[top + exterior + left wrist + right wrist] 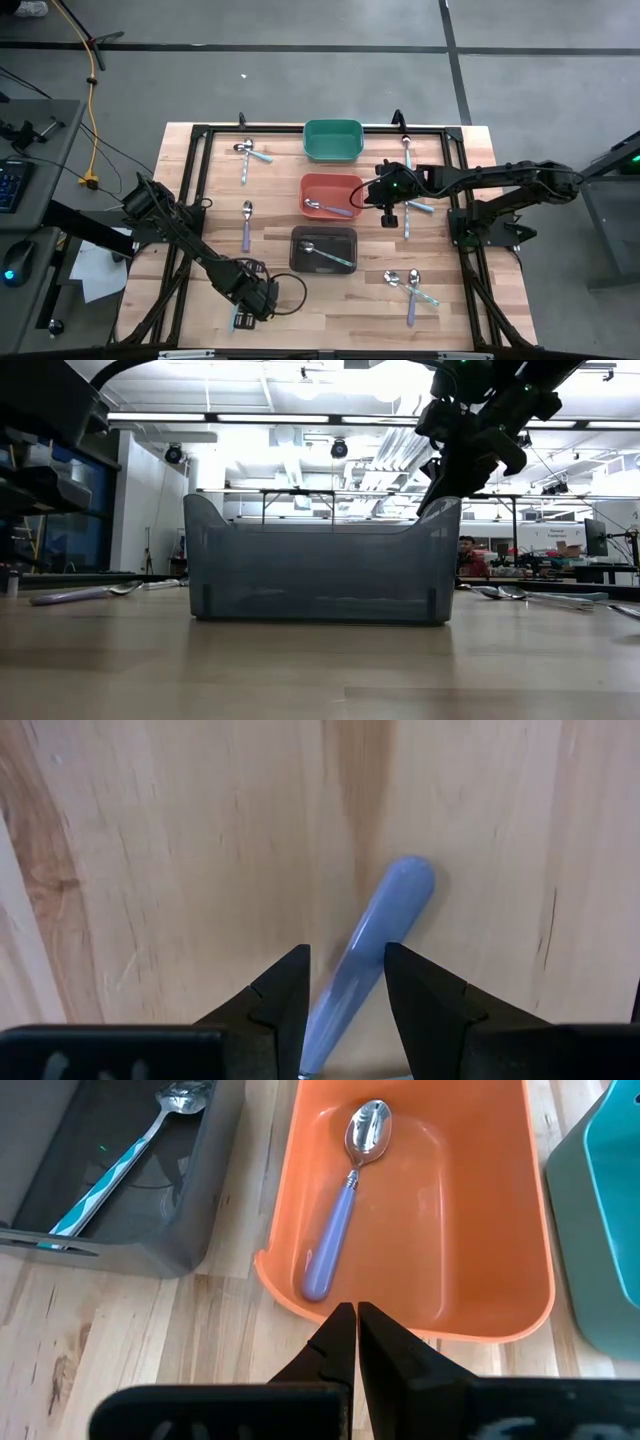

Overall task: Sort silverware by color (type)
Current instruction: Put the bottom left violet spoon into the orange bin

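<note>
The left gripper is low over the pale wooden desk near its front left corner, its fingers set on either side of the slim light-blue handle of a spoon lying flat on the wood; whether they are pressing on it I cannot tell. The right gripper hangs beside the right edge of the red-orange rectangular bin, its fingers clenched together and empty. In that bin lies a lavender-handled spoon with a shiny metal bowl. In the dark grey bin, just in front of it, lies a teal-handled spoon. The green bin stands at the desk's back edge. More pastel-handled spoons lie loose on the desk: two near the back left, one at the left middle, some behind the right arm, and a few toward the front right.
</note>
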You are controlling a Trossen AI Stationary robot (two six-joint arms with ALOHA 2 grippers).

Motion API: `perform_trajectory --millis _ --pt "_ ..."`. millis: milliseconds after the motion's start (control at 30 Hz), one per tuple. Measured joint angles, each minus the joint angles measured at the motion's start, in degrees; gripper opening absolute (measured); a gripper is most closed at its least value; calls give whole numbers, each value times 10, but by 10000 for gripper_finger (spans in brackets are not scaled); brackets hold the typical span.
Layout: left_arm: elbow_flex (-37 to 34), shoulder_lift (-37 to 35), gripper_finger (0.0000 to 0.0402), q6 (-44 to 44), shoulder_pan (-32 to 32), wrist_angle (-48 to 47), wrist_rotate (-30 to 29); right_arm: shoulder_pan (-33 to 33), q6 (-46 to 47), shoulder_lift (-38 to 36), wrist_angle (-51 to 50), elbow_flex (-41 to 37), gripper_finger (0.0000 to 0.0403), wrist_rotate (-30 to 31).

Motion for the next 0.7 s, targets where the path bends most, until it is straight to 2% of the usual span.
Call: perform_trajectory --millis 700 --pt "0 0 124 38 -3 12 -1 0 0 0 -4 0 0 0"
